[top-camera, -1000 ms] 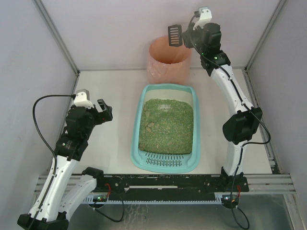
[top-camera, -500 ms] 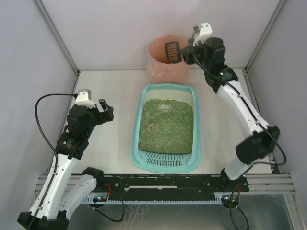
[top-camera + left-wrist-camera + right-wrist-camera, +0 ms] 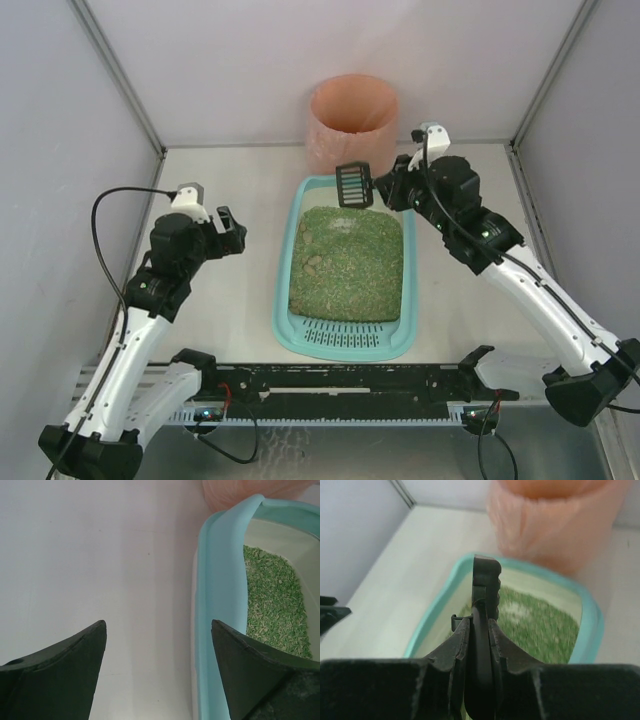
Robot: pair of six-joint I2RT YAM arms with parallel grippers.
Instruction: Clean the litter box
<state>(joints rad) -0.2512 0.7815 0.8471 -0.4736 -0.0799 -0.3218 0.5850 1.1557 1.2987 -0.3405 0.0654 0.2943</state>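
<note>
Because the litter box (image 3: 284, 275), lying mid-counter with its grate toward the near edge, looks stiff but weighted with loose granules, its rolled rim suits the released left gripper (image 3: 231, 234), while the right gripper (image 3: 386, 187) clenches the black scoop (image 3: 354, 185).

White arms (image 3: 135, 345), black joints (image 3: 175, 245), thin black cables (image 3: 105, 200).

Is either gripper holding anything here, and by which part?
The right gripper clamps the black scoop by its handle; the left gripper is open and empty.
</note>
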